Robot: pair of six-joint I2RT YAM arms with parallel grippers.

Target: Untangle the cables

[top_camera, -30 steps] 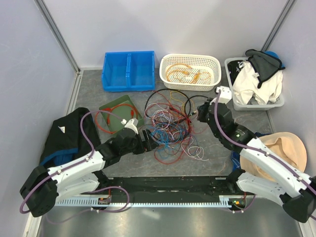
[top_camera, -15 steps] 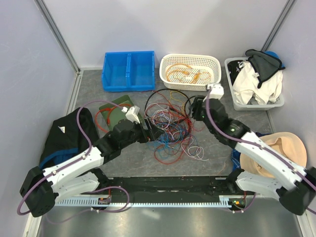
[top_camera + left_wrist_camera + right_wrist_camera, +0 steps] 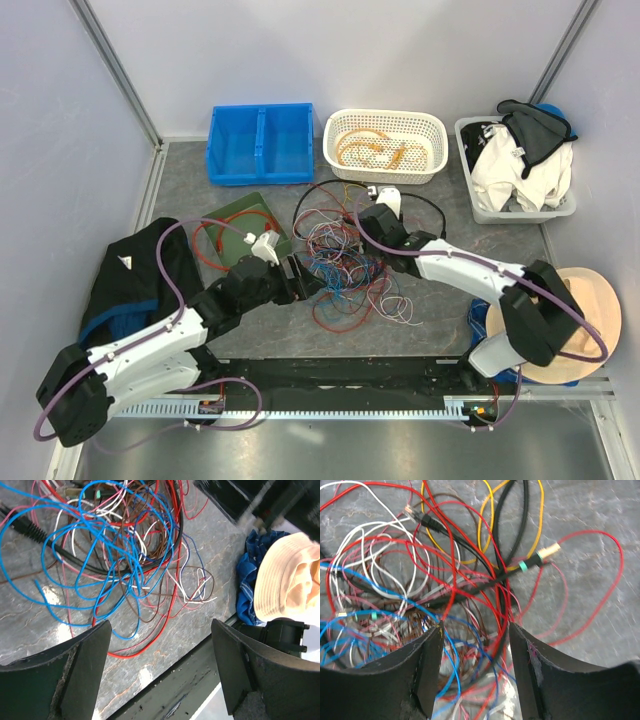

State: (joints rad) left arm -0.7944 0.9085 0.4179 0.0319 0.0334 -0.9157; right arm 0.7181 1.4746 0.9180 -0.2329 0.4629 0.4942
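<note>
The cables (image 3: 345,255) lie as one tangled heap of red, blue, white, brown, yellow and black wires at the table's middle. My left gripper (image 3: 300,272) hangs at the heap's left edge. In the left wrist view this gripper (image 3: 160,630) is wide open and empty, with blue loops (image 3: 95,555) and a red loop ahead of it. My right gripper (image 3: 372,238) sits over the heap's upper right. In its own view the right gripper (image 3: 476,630) is open, its fingers (image 3: 427,660) straddling red, blue and black strands (image 3: 485,587) without pinching them.
At the back stand a blue bin (image 3: 260,143), a white basket (image 3: 432,150) holding orange cables, and a grey tub (image 3: 468,135) of clothes. A green board (image 3: 228,212) with a red loop lies left, a black garment (image 3: 135,275) beside it. A beige hat (image 3: 590,310) and a blue cloth (image 3: 478,322) lie right.
My right arm has swung left and stretched out low over the tangle, and its gripper has gone from shut to open. The left gripper has shifted only slightly.
</note>
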